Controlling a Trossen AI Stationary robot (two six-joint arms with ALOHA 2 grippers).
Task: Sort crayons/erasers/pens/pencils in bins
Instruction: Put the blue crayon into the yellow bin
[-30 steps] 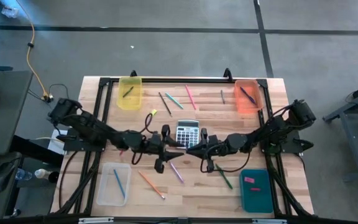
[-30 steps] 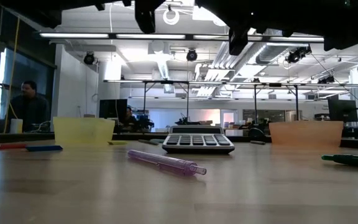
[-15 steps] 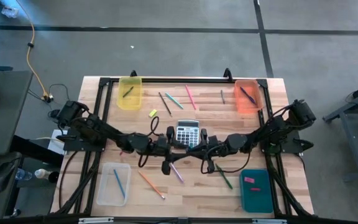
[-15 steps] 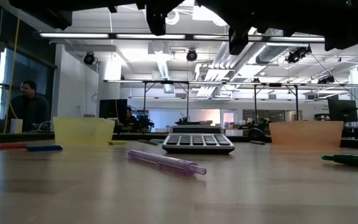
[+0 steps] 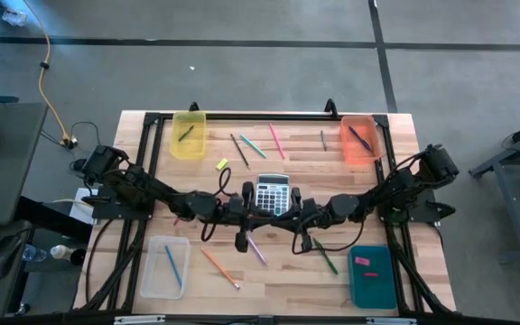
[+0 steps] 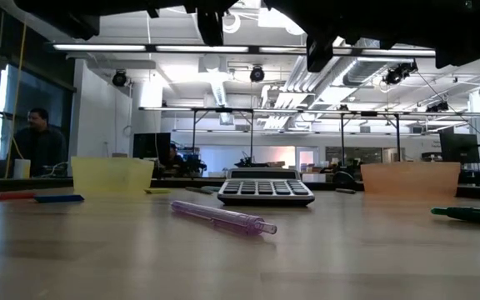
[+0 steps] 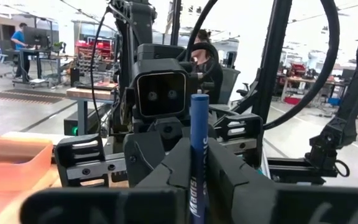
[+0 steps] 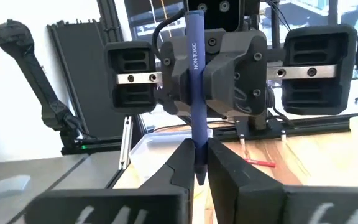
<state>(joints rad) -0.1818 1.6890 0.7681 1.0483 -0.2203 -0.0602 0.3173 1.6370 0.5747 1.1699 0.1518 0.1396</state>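
Both hands, left hand (image 7: 197, 180) and right hand (image 8: 196, 163), clamp blue crayon (image 8: 193, 74).

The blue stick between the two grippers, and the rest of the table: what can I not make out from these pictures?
Blue stick: under the left gripper and right gripper in the high view; pencil or crayon, unclear.
Low view: top edge cuts off both grippers.
Teal bin: contents too small to name in the high view.
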